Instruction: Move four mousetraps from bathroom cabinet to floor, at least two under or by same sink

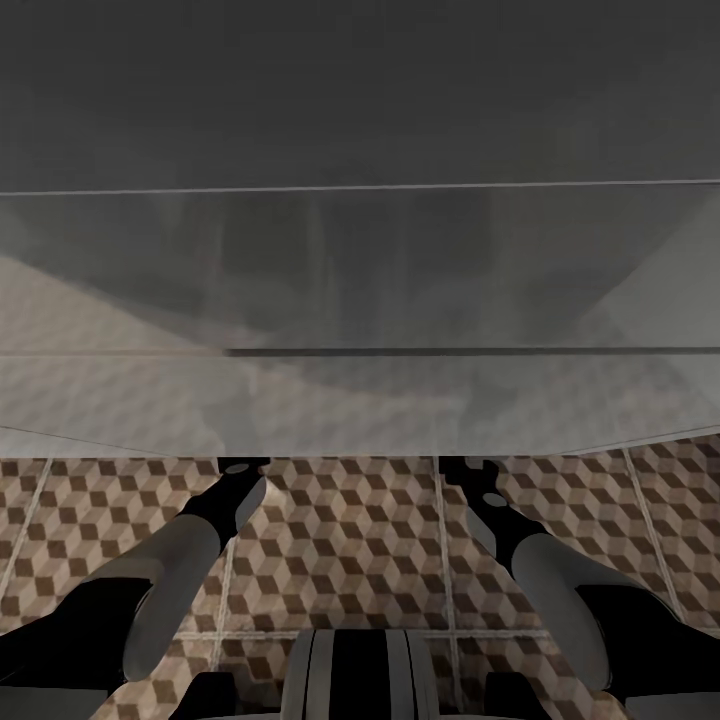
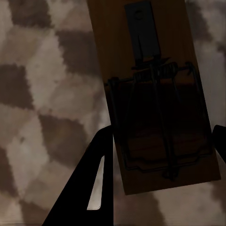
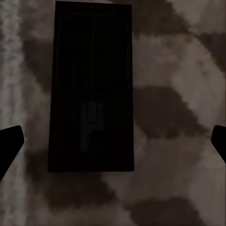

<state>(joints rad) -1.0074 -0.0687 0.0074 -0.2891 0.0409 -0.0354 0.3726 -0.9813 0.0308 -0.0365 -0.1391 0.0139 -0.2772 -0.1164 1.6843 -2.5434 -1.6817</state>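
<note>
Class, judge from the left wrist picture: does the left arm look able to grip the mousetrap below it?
Probably yes: the mousetrap lies flat on the tiled floor between the left tool's spread fingers, with nothing covering it.

Your head view is dim and flat: the upper half is a hazy grey, semi-transparent sheet with faint streaks, and the patterned floor [image 1: 340,540] below it is evenly lit without hard shadows. Both wrist views are dark and coarsely blurred. You can barely read the shadowed mousetrap [image 3: 92,87].
</note>
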